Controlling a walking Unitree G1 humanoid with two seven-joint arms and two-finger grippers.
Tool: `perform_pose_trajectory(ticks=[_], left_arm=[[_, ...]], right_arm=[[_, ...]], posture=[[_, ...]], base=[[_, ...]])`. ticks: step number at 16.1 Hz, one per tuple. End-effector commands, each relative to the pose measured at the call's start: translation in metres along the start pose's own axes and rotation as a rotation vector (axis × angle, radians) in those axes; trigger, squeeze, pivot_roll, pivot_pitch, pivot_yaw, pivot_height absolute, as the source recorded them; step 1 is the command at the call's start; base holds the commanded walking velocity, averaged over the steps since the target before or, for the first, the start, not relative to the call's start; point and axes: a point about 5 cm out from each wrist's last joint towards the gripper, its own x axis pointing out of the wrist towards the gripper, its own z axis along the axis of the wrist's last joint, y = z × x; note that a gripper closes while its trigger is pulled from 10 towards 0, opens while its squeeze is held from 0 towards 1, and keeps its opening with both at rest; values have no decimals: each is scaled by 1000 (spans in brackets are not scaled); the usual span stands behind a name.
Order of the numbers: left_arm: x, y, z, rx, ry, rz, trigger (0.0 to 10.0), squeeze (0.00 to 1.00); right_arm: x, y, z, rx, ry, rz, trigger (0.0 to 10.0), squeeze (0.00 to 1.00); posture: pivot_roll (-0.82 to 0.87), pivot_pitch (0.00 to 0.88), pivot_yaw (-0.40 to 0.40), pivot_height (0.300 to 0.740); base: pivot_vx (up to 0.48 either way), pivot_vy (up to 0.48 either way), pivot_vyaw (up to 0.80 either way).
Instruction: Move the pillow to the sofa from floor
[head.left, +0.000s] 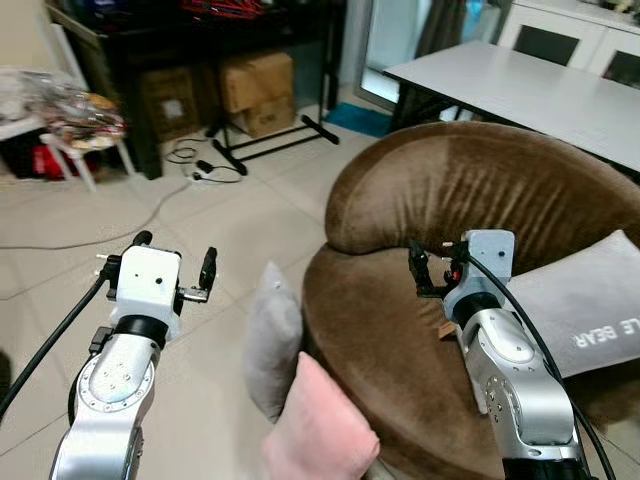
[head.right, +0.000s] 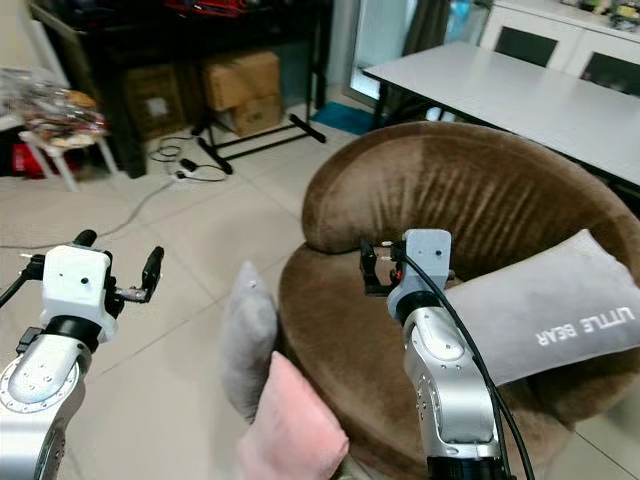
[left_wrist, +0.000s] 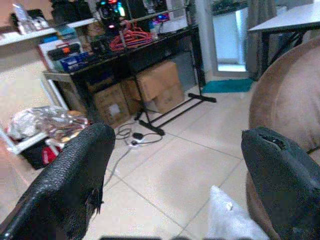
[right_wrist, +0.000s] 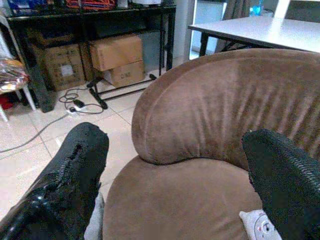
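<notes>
A grey pillow (head.left: 272, 340) stands on the tiled floor, leaning against the front of the round brown sofa (head.left: 470, 190). A pink pillow (head.left: 320, 425) lies just in front of it, near my body. On the sofa seat at the right rests another grey pillow (head.left: 590, 310) printed "LITTLE BEAR". My left gripper (head.left: 175, 255) is open in the air over the floor, left of the grey floor pillow, whose corner (left_wrist: 230, 222) shows below its fingers. My right gripper (head.left: 435, 262) is open above the sofa seat (right_wrist: 190, 200), holding nothing.
A black table (head.left: 190, 40) with cardboard boxes (head.left: 258, 90) under it stands at the back. Cables and a stand base (head.left: 265, 145) lie on the floor. A white dining table (head.left: 530, 85) is behind the sofa. A white stool with bags (head.left: 70, 125) is at the far left.
</notes>
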Motion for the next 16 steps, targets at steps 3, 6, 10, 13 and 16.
perform_pose_trajectory(ticks=[3, 6, 10, 13, 16], left_arm=[[-2, -2, -3, 6, 6, 2, 10000, 659], [-3, -2, -5, 13, 7, 8, 10000, 667], [-4, -1, -4, -5, 0, 11, 10000, 698], [-4, 0, -4, -20, -6, 6, 10000, 710], [-5, 0, -4, -27, -8, 6, 10000, 722]], right_arm=[[0, 0, -1, -3, 3, 9, 10000, 1000], [0, 0, -2, -7, 5, 13, 10000, 1000], [0, 2, -2, -27, 6, 30, 10000, 980], [0, 3, -3, -34, 9, 35, 10000, 616], [0, 3, -3, -37, 10, 37, 10000, 412]], posture=[[-47, 0, -46, 640], [-47, 0, -46, 610], [-47, 0, -47, 575], [-47, 0, -47, 575], [-47, 0, -47, 575]], base=[[0, 0, 0], [0, 0, 0], [0, 0, 0], [0, 0, 0], [180, 0, 0]])
